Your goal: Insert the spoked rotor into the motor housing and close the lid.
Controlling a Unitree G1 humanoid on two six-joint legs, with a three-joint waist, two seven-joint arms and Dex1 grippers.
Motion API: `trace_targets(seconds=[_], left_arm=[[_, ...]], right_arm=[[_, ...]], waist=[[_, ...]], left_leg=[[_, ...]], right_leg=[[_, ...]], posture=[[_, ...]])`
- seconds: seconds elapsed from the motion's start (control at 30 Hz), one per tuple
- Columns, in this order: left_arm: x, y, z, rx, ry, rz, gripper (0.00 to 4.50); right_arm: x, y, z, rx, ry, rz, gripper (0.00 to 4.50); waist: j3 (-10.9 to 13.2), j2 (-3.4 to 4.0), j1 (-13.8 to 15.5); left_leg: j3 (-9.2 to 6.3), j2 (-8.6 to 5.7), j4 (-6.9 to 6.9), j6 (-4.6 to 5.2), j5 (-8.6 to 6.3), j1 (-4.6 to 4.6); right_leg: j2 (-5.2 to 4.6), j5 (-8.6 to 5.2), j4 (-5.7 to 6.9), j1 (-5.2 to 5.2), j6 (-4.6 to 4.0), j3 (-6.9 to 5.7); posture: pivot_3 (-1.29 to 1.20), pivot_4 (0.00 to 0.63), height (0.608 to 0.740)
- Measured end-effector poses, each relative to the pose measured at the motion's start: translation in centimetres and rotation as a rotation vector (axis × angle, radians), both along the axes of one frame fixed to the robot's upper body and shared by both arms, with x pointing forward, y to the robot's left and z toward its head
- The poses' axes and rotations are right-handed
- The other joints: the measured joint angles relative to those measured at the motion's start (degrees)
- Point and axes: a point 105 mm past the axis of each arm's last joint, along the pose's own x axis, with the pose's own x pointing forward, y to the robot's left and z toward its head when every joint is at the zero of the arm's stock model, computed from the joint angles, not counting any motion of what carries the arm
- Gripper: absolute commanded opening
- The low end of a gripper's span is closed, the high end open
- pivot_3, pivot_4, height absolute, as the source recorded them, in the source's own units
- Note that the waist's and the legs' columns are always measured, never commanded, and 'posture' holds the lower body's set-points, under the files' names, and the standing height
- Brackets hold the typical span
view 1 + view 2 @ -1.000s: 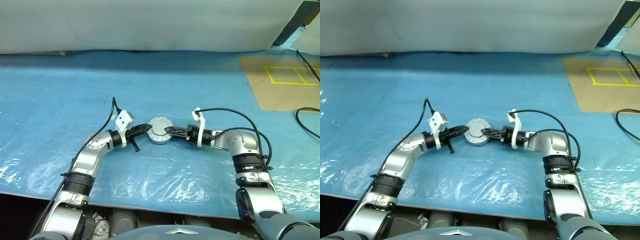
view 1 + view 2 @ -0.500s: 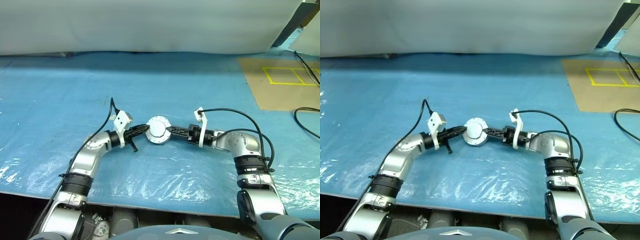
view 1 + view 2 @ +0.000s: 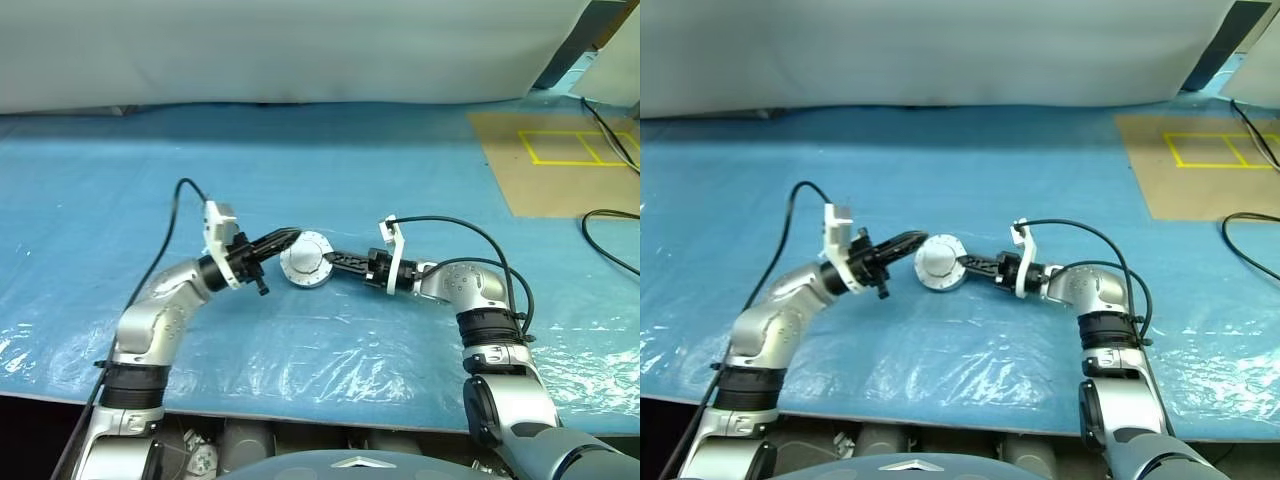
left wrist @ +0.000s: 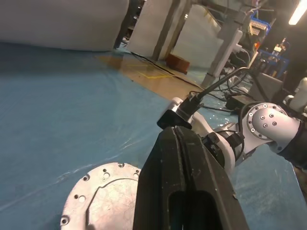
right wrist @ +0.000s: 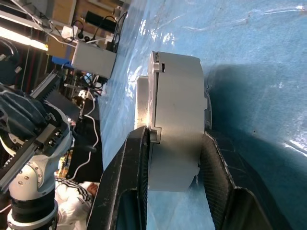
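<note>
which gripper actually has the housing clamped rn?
The right gripper: its fingers straddle the lidded motor housing. The left gripper is shut on nothing, above its edge.

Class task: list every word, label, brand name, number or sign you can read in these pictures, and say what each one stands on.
None can be read.
Lid: bare metal with screw holes, no lettering.
Brown board: yellow outlined boxes, no writing.
Blue sheet: unmarked.

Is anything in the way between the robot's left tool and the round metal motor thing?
Nothing visible is. The left tool, shut, hangs just beside the motor housing, with bare blue sheet around them. The lid is already on it, and the right tool is clamped on its sides.
</note>
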Motion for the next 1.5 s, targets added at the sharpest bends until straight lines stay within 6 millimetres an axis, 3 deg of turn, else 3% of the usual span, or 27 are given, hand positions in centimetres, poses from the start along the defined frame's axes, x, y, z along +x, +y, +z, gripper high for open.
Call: trace_targets(seconds=[0.2, 0.3, 0.53, 0.77, 1.1, 1.3, 1.5], left_arm=[[1.0, 3.8, -0.1, -0.151, 0.113, 0.157, 0.0], [0.7, 5.0, -0.9, -0.207, 0.162, 0.189, 0.0], [-0.2, 6.8, -3.4, -0.377, 0.331, 0.247, 2.23], [-0.3, 8.7, 0.2, -0.678, 0.321, 0.244, 4.49], [-2.4, 5.6, -1.8, -0.63, 0.537, 0.074, 4.49], [-1.6, 5.5, -2.6, -0.649, 0.588, 0.059, 4.49], [-0.7, 3.4, -1.8, -0.706, 0.595, -0.052, 4.49]], right_arm=[[0.0, 0.2, 0.8, 0.103, 0.093, -0.032, 1.17], [0.1, 1.2, 2.4, 0.187, 0.121, -0.02, 1.17], [0.3, 4.2, 8.7, 0.325, 0.016, 0.066, 1.17], [0.5, 3.9, 8.6, 0.299, 0.038, 0.035, 1.17], [0.8, 3.7, 8.5, 0.296, 0.052, 0.021, 1.17], [0.8, 3.8, 8.8, 0.302, 0.046, 0.027, 1.17], [0.7, 4.0, 8.8, 0.305, 0.049, 0.036, 1.17]], waist=[[0.0, 0.0, 0.1], [0.1, 0.0, 0.1], [0.1, -0.03, 0.5], [0.1, -0.13, 1.7], [0.2, -0.16, 1.7], [0.2, -0.16, 1.8], [0.2, -0.17, 1.8]], left_leg=[[-0.01, -0.01, 0.04, -0.01, 0.0, -0.2], [-0.01, -0.03, 0.05, 0.02, 0.03, -0.61], [-0.02, -0.05, 0.04, -0.08, -0.02, -0.72], [-0.05, -0.06, 0.12, -0.28, -0.12, -0.7], [-0.11, -0.03, 0.2, -0.36, -0.15, -0.69], [-0.17, -0.02, 0.39, -0.37, -0.15, -0.69], [-0.21, -0.02, 0.64, -0.38, -0.16, -0.7]], right_leg=[[0.01, 0.02, -0.03, -0.18, 0.02, 0.0], [0.02, 0.17, 0.03, -0.61, 0.26, 0.01], [0.18, 0.16, 0.02, -0.66, 0.25, -0.04], [0.19, 0.17, 0.12, -0.62, 0.28, -0.04], [0.33, 0.18, 0.14, -0.61, 0.3, -0.02], [0.37, 0.19, 0.29, -0.57, 0.32, -0.01], [0.35, 0.2, 0.45, -0.53, 0.33, 0.01]], posture=[[0.0, 0.15, 0.74], [0.0, 0.15, 0.74], [0.0, 0.15, 0.74], [0.0, 0.15, 0.74], [0.0, 0.15, 0.74], [0.0, 0.15, 0.74], [0.0, 0.15, 0.74]])
